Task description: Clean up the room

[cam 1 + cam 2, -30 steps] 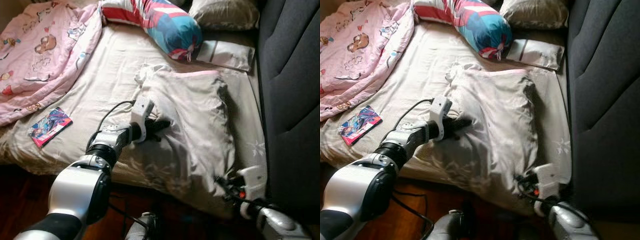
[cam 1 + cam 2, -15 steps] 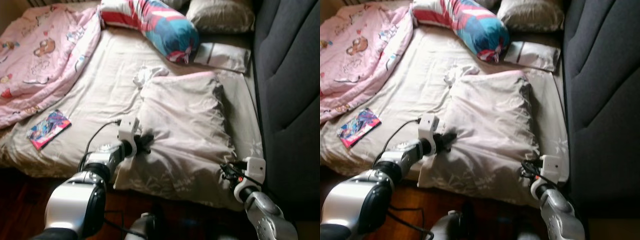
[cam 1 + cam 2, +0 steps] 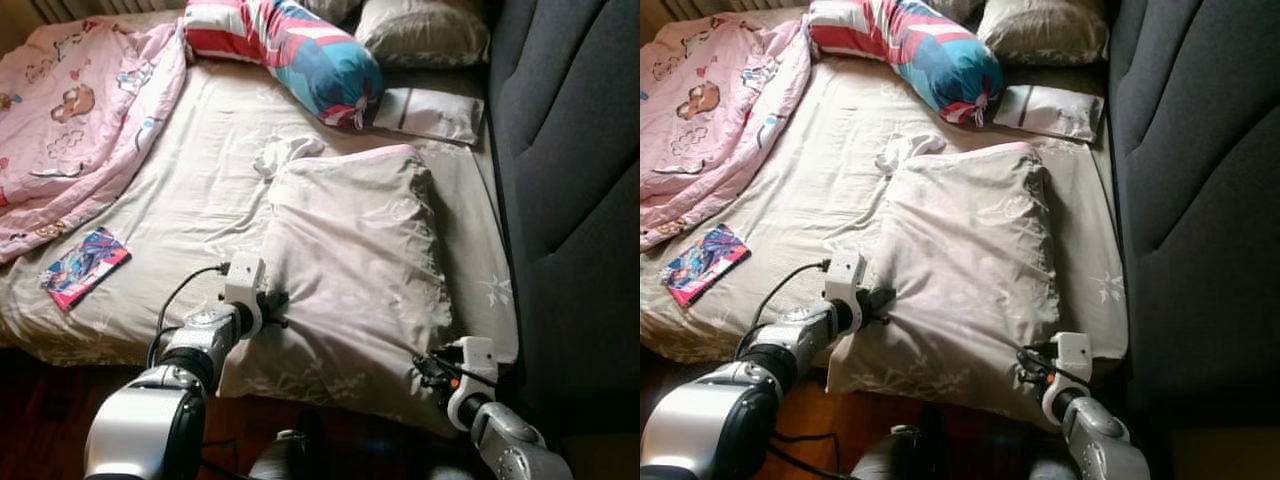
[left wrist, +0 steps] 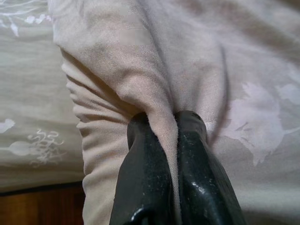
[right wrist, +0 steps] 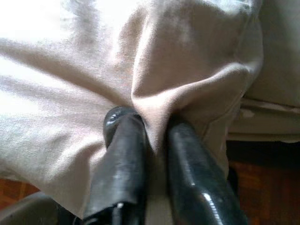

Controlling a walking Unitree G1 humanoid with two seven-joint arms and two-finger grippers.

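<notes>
Left eye view: pillow [image 3: 355,260] lies lengthwise alongside the headboard.

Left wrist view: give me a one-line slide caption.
Left gripper pinching a fold of the beige pillow at the bed's edge.

A home bedroom: bed [image 3: 180,200], pillows [image 3: 420,30], quilt [image 3: 70,110].

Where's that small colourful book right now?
The small colourful book lies flat on the beige bedsheet at the robot's left, near the bed's front edge, just below the pink cartoon-print quilt and well left of the left gripper.
</notes>
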